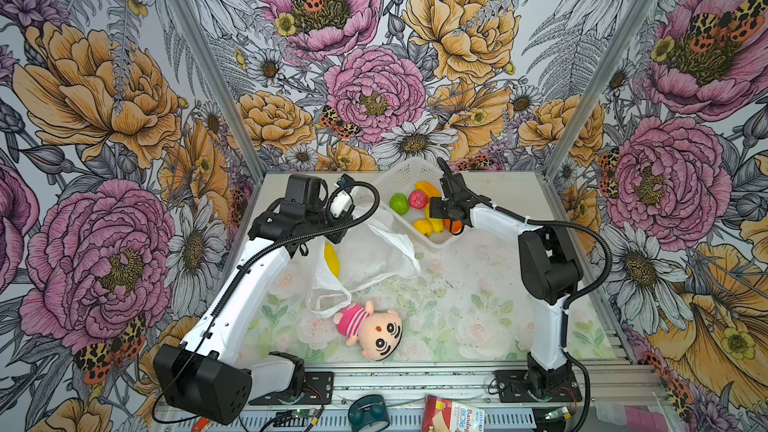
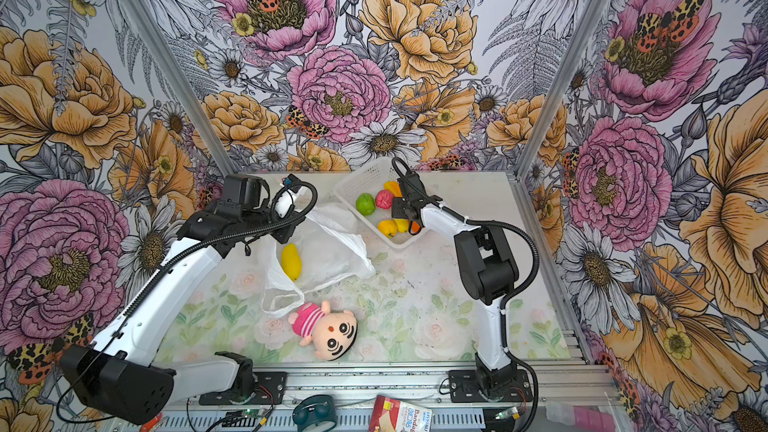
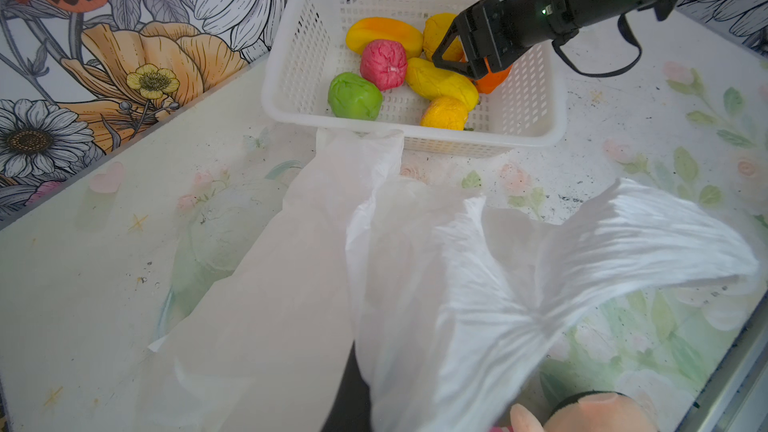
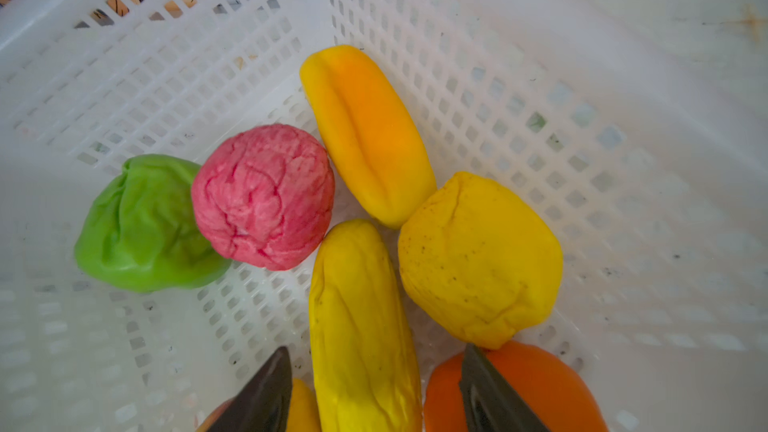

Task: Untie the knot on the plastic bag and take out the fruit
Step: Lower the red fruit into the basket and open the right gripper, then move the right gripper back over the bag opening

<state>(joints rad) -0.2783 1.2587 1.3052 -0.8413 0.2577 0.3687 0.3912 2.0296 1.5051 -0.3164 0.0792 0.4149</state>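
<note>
The left gripper (image 3: 347, 388), pressed together, pinches the plastic bag (image 1: 374, 255) on the bench (image 1: 457, 305); one yellow fruit (image 1: 331, 259) lies inside. The right gripper (image 4: 376, 349), spread, hangs over the other fruit (image 1: 417, 199) in the basket (image 1: 399, 176).

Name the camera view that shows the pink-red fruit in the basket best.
The right wrist view: the pink-red fruit is large, sharp and unobstructed, against the green fruit. The left wrist view shows it smaller inside the basket; in both top views it is tiny.

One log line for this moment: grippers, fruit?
left gripper: shut on plastic bag | right gripper: open over basket | fruit: most in basket, yellow one in bag
</note>
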